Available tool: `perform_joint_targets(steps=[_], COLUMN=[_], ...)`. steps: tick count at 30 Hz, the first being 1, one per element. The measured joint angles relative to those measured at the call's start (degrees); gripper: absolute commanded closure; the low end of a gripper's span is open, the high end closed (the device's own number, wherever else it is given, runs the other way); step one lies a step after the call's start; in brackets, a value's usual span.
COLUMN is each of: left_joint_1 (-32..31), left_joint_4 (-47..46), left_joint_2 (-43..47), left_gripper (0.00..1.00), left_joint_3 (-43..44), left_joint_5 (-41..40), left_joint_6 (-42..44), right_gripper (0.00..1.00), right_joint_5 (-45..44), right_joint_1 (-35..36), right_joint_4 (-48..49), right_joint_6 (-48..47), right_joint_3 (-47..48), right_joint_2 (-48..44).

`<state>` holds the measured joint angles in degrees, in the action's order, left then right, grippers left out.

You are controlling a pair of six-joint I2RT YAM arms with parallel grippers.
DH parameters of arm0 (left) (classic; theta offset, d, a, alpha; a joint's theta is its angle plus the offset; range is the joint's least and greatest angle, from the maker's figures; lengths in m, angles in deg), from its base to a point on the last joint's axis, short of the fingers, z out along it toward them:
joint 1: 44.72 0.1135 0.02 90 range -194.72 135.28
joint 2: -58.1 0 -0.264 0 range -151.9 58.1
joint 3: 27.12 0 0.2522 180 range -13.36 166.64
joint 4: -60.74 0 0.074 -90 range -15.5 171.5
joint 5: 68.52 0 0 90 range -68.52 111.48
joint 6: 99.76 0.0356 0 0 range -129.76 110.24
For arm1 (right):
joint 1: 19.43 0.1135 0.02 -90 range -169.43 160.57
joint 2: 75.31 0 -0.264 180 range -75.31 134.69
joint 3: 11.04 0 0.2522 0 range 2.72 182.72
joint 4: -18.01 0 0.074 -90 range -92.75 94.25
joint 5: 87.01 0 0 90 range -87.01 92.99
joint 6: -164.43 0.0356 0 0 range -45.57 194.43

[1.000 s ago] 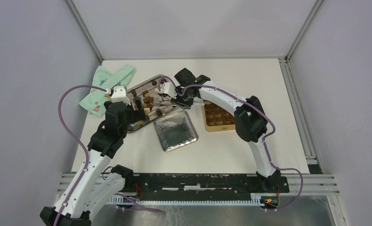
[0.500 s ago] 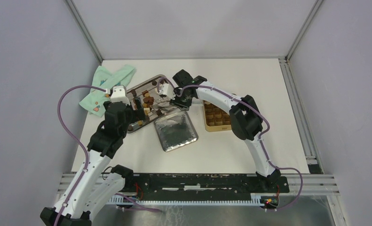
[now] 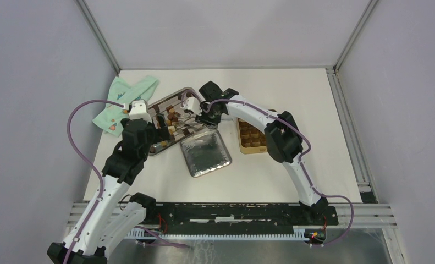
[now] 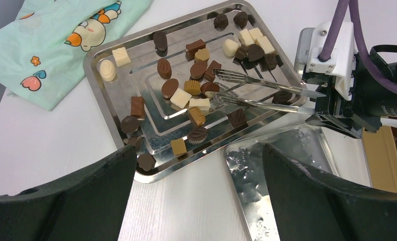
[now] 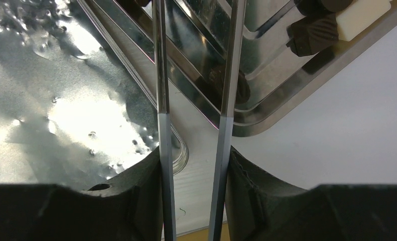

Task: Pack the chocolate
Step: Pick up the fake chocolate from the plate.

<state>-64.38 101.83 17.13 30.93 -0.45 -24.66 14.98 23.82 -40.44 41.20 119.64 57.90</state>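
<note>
Most of the chocolate is scattered loose on the steel tray in the upper middle of the top view (the visible compartments of the gold tin off to the right are empty). The right gripper is clamped on a pair of tongs, whose tips are spread apart among the pieces. The left gripper hangs wide open over the tray's near edge, holding nothing.

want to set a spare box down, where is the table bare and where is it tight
Bare: the near strip of table between the silver lid and the arm bases, and the far right corner beyond the gold tin. Crowded: the tray strewn with chocolate, under the tongs.
</note>
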Motion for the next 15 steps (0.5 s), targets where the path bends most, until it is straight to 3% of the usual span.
perform_joint_targets(steps=[8,15], left_joint_1=[0.0,0.1], left_joint_4=[0.0,0.0], left_joint_2=[0.0,0.0], left_gripper=[0.00,0.00], left_joint_3=[0.0,0.0], left_joint_5=[0.0,0.0], left_joint_6=[0.0,0.0], right_gripper=[0.55,0.69], right_joint_5=[0.2,0.4], right_joint_1=[0.5,0.6], right_joint_4=[0.3,0.4], right_joint_6=[0.4,0.5], right_joint_3=[0.9,1.0], right_joint_2=[1.1,1.1])
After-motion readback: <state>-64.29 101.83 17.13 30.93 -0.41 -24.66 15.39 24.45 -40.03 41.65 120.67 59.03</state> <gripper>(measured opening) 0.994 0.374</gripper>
